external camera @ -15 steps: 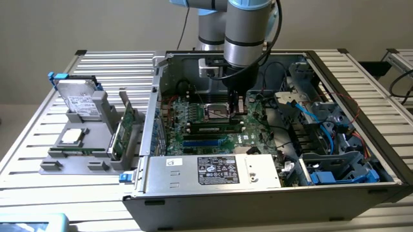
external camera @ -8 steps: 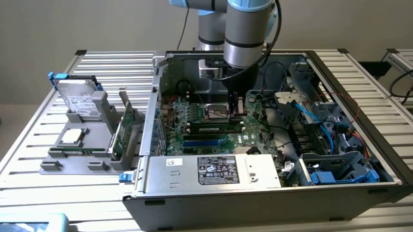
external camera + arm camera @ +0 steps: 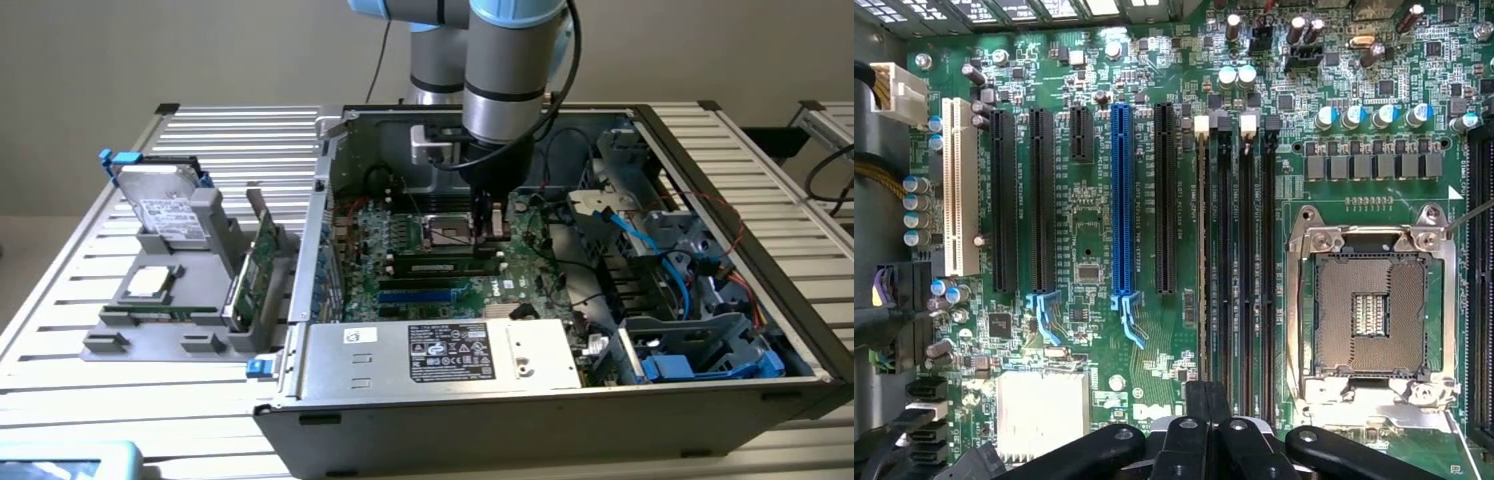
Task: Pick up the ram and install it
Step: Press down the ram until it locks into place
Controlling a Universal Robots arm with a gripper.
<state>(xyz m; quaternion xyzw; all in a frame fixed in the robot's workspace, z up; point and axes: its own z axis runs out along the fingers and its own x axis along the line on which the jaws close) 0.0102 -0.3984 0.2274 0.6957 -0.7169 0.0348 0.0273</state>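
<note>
- My hand (image 3: 1206,400) hangs over the motherboard (image 3: 1084,250) inside the open case (image 3: 534,400), fingers clenched with nothing between them.
- In the exterior view, the ram (image 3: 434,268) appears to lie in one of the long black slots (image 3: 1244,260), just beside the hand (I can't tell how deeply it sits).
- The case rests on the slatted surface (image 3: 54,330).
</note>
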